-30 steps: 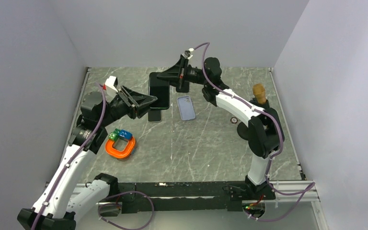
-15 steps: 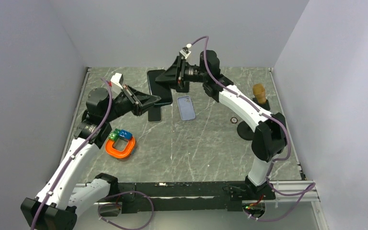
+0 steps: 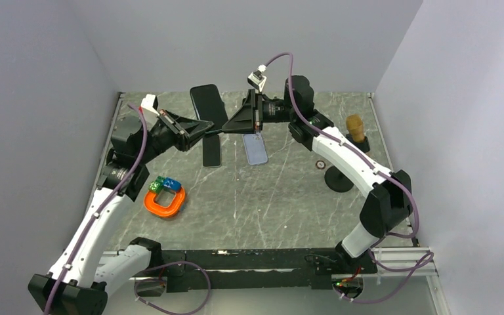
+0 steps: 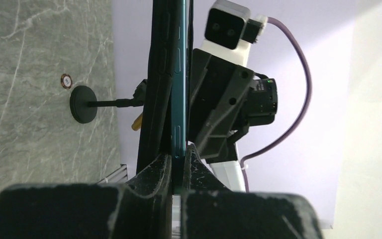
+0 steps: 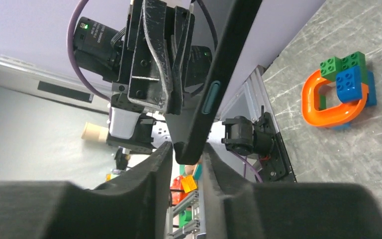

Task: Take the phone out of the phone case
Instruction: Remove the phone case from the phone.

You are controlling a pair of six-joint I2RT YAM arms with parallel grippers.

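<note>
seen edge-on from both wrist cameras, the flat black phone with a teal side edge (image 3: 208,104) gives little away: whether its black and teal layers are case and handset is hard to make out, and its upper end runs out of the left wrist view. it hangs tilted in the air over the far side of the grey marble table (image 3: 289,197), between the two arms. the left gripper (image 4: 179,163) is clamped tight on the phone's lower end, a finger pressed to each face. the right gripper (image 5: 187,152) stands partly parted around another corner of the phone; whether its pads (image 5: 160,159) actually touch it is unclear. on the table below lie a second flat black slab (image 3: 211,153) and a pale blue rectangular phone cover (image 3: 256,149), side by side but apart. near the left arm sits an orange plastic ring (image 3: 164,205) with blue and green toy bricks (image 3: 165,185); a brown cone-shaped object (image 3: 355,125) stands at the right.
</note>
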